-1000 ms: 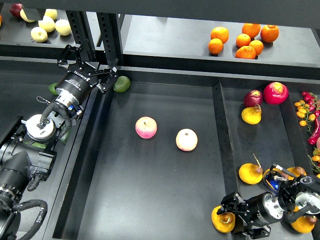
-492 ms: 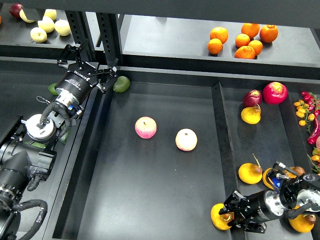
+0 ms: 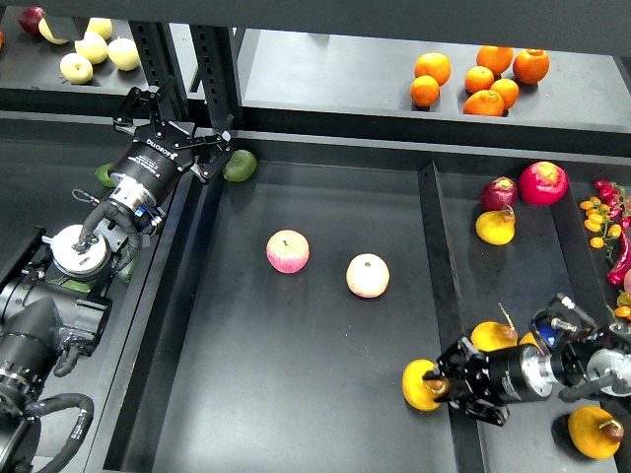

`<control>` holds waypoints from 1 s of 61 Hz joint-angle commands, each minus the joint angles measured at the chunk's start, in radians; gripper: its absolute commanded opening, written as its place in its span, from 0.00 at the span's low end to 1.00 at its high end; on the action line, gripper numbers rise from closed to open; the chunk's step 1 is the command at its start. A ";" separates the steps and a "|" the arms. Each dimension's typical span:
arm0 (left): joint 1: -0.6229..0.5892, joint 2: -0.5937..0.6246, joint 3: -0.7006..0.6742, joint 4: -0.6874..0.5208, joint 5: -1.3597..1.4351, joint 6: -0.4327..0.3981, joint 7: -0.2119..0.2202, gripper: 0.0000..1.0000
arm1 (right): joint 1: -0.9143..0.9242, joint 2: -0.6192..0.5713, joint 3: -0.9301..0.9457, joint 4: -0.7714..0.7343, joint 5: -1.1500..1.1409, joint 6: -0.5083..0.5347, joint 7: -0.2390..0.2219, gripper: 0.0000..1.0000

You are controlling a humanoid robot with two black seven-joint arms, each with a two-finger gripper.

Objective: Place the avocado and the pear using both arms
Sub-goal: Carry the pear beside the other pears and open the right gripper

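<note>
The avocado (image 3: 240,165), dark green and glossy, lies in the back left corner of the middle tray (image 3: 296,394). It is just right of my left gripper (image 3: 180,123), which is open and empty, its near finger close to the avocado. My right gripper (image 3: 436,385) is shut on the orange-yellow pear (image 3: 418,384). It holds the pear at the front right of the middle tray, just left of the divider (image 3: 434,246).
Two pink-and-yellow apples (image 3: 287,251) (image 3: 367,275) lie mid-tray. The right bin holds yellow pears (image 3: 494,226) and red fruit (image 3: 543,182). Oranges (image 3: 480,79) sit on the back shelf and pale apples (image 3: 94,49) at back left. A second green fruit (image 3: 105,175) lies behind my left arm.
My right gripper has closed on the pear in the middle tray and lifted it. The left arm and the avocado have not moved.
</note>
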 commanded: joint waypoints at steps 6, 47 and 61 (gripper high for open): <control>0.000 0.000 -0.005 -0.004 0.000 0.000 0.000 1.00 | 0.023 -0.071 0.017 0.021 0.078 0.000 0.000 0.02; 0.000 0.000 0.002 -0.004 0.000 0.000 0.000 1.00 | 0.018 -0.398 -0.121 0.112 0.255 0.000 0.000 0.03; -0.003 0.000 0.000 -0.007 0.000 0.000 0.000 1.00 | 0.015 -0.470 -0.176 0.119 0.259 0.000 0.000 0.03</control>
